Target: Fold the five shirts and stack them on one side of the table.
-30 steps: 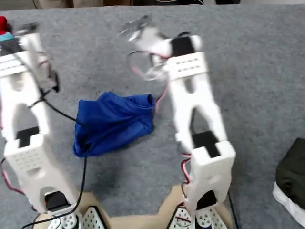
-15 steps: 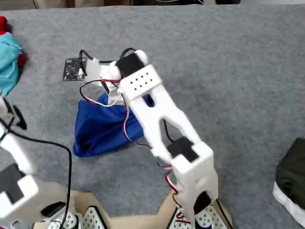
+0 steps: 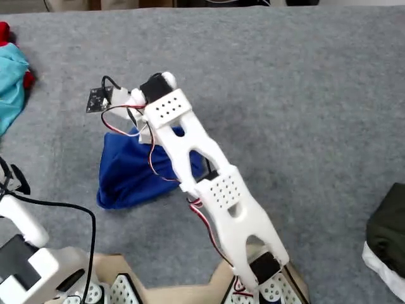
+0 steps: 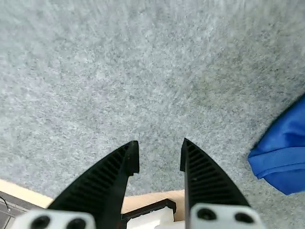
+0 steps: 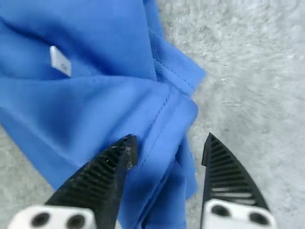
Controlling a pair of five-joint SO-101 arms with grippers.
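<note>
Blue cloth sits mid-table: the blue shirt (image 3: 130,174) lies crumpled in a loose heap on the grey felt table (image 3: 304,95). The right gripper (image 5: 169,145) hangs just above the shirt's stitched edge, jaws spread wide with nothing between them. The left gripper (image 4: 159,152) is likewise parted and empty, over bare felt just beside a corner of the shirt. Well apart from the shirt, a light blue garment (image 3: 9,79) lies at one table edge, and a dark green garment (image 3: 387,228) rests on a white garment (image 3: 380,263) at the opposite edge.
</note>
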